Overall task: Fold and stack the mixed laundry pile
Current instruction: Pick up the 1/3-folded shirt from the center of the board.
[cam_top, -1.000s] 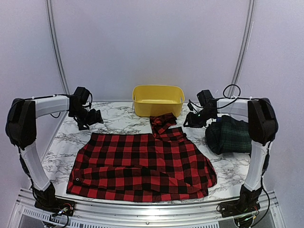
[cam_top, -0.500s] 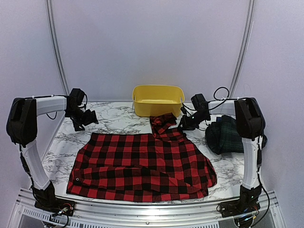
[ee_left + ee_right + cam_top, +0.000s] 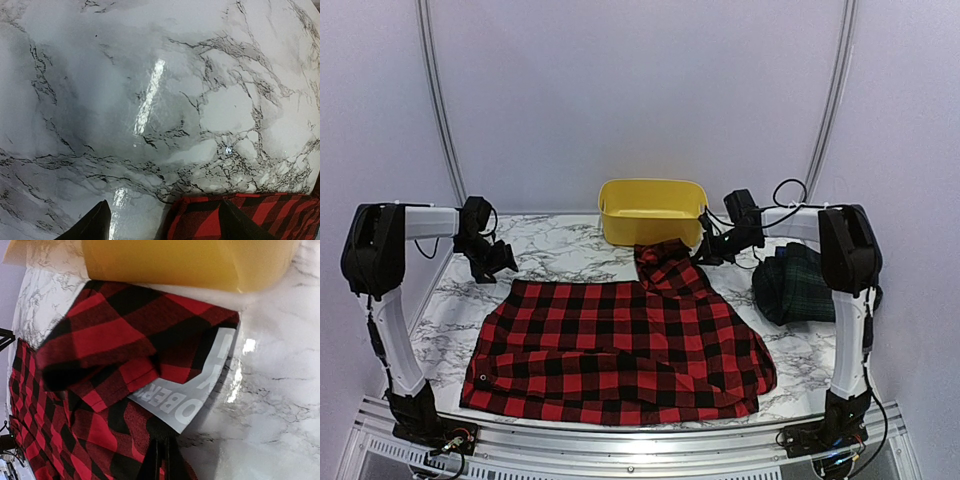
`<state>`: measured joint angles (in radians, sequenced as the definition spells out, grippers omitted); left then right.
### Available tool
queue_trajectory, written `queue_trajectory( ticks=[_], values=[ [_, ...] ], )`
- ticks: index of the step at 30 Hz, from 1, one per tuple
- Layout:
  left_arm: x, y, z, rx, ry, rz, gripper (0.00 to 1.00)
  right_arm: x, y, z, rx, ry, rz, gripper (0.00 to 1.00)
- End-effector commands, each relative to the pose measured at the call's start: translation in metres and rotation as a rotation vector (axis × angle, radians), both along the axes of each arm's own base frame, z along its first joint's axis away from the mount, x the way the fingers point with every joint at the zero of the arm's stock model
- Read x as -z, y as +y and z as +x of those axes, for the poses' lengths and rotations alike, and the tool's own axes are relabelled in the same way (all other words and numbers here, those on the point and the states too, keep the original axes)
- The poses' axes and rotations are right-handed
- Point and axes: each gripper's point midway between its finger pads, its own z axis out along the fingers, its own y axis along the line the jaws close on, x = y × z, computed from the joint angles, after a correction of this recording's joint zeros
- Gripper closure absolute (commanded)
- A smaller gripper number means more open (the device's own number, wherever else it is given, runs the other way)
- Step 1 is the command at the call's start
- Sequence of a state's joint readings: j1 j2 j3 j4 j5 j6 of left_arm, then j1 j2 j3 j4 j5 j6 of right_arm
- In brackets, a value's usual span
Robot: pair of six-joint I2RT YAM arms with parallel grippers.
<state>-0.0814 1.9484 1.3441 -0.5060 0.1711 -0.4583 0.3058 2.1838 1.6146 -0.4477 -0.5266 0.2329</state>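
The red-and-black checked garment (image 3: 620, 340) lies spread flat across the middle of the marble table (image 3: 570, 258), with a folded flap (image 3: 665, 258) at its far edge. My right gripper (image 3: 706, 252) sits at that flap. In the right wrist view the right gripper (image 3: 165, 458) is shut on the checked cloth's edge, just below the white label (image 3: 200, 390). My left gripper (image 3: 492, 258) hovers at the garment's far left corner. Seen from the left wrist, the left gripper (image 3: 164, 222) is open, and the cloth corner (image 3: 250, 215) lies between its fingers. The dark tartan garment (image 3: 802, 285) is bunched at the right.
A yellow plastic tub (image 3: 652, 210) stands at the back centre, right behind the flap; its wall (image 3: 190, 260) fills the top of the right wrist view. Bare marble (image 3: 150, 75) lies beyond the left gripper. Grey walls enclose the table.
My right gripper slid left onto the flap and shut on its edge. My left gripper drew back leftward toward the garment's far left corner, its jaws a little narrower.
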Motion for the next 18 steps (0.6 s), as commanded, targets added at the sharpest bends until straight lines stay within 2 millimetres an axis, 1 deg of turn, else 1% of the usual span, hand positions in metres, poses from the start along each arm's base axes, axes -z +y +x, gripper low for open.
queue_trajectory(
  ticks=[1,4,6,9,14,15,18],
  values=[
    [0.005,0.001,0.004,0.049,0.018,-0.012,0.33,-0.066,0.014,0.019,-0.012,-0.141,0.075,1.00],
    [0.011,-0.003,0.009,0.091,0.019,-0.020,0.45,-0.066,0.013,0.018,-0.010,-0.137,0.071,1.00],
    [0.015,-0.007,0.011,0.123,0.022,-0.038,0.51,-0.066,0.013,0.018,-0.010,-0.137,0.067,1.00],
    [0.021,-0.013,0.008,0.159,0.032,-0.062,0.57,-0.065,0.012,0.017,-0.008,-0.131,0.067,1.00],
    [0.025,-0.021,0.000,0.182,0.051,-0.105,0.58,-0.062,0.012,0.014,-0.007,-0.119,0.065,1.00],
    [0.025,-0.023,-0.001,0.184,0.052,-0.111,0.60,-0.061,0.012,0.013,-0.007,-0.116,0.064,1.00],
    [0.024,-0.025,0.000,0.189,0.046,-0.124,0.69,-0.058,0.010,0.013,-0.002,-0.111,0.058,1.00]
  ],
)
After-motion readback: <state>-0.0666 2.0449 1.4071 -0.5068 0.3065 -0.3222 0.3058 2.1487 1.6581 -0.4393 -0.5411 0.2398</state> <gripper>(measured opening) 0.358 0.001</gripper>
